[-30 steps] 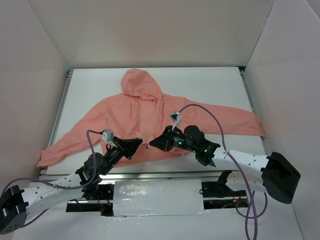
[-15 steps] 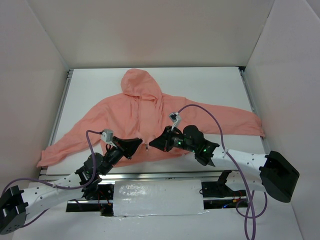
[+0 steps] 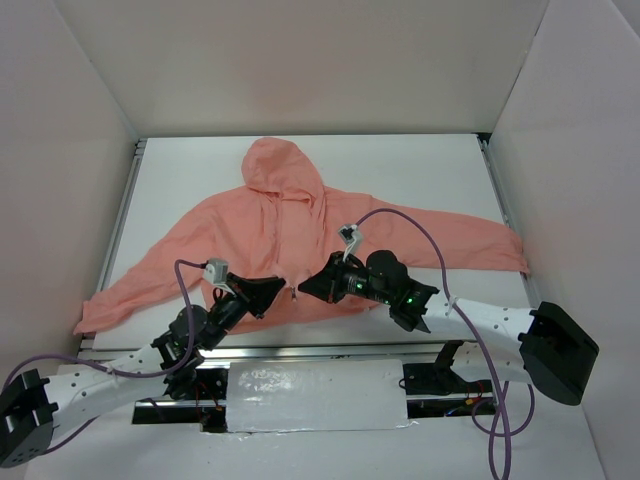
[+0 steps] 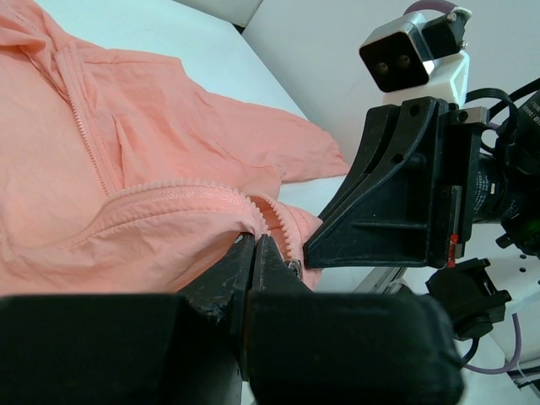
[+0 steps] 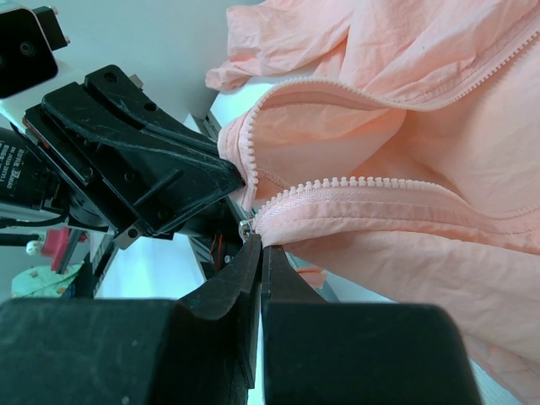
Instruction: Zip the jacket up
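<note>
Nearest, at 6 o'clock in the top view: left gripper [image 3: 283, 285] pinched fully shut on the bottom end of one zipper edge of the jacket [image 3: 270, 225]. Right gripper [image 3: 304, 285] pinched just as tightly on the other edge. Tips almost touching, hem lifted slightly between them.

Judged likely to go wrong from here:
- Thin cloth sliding out of either pinch under a hard or uneven pull.
- The two rows of zipper teeth [image 5: 337, 185] meeting skewed, given the curl and gap between them at the bottom.
- The black finger housings knocking together, being so close.
- Loose fabric snagging where the ends join.

Impossible to tell whether the zipper's ends are engaged; only a small metal glint [image 5: 245, 226] at the right gripper's tip, perhaps the slider.

Farther out: salmon-pink, light and wrinkled, spread front-up on the white table [image 3: 420, 170]. Hem at 6 o'clock near the table's front edge. One sleeve running out toward 8 o'clock, the other toward 3. Front parted at the bottom; hard to say how far up it is joined. Farthest, at 12 o'clock, the hood [image 3: 275, 165] lying flat.
</note>
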Controlling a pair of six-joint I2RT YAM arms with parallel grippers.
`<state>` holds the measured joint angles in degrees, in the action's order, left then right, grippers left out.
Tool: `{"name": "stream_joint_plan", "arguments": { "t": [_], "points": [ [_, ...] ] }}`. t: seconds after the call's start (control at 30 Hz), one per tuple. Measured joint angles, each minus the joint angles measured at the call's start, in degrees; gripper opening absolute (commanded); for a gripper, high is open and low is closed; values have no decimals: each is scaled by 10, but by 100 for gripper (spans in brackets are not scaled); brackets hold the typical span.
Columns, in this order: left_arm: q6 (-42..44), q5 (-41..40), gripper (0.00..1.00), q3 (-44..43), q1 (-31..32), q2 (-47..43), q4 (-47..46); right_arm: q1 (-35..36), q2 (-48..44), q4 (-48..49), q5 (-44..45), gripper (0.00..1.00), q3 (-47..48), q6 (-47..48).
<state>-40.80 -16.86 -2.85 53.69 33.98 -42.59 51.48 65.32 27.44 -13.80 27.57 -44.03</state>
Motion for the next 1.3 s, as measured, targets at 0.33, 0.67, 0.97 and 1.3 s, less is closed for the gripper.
{"name": "stream_joint_plan", "arguments": {
  "t": [0.33, 0.67, 0.97, 1.3],
  "points": [
    [0, 3, 0, 0, 0, 10, -12, -7, 0, 0, -2, 0, 0, 0],
    [-1, 7, 0, 0, 0, 10, -21, -16, 0, 0, -4, 0, 0, 0],
    [-1, 6, 0, 0, 0, 12, -22, -17, 0, 0, -12, 0, 0, 0],
    [-1, 2, 0, 0, 0, 4, -20, -17, 8, 5, -50, 0, 0, 0]
  ]
}}
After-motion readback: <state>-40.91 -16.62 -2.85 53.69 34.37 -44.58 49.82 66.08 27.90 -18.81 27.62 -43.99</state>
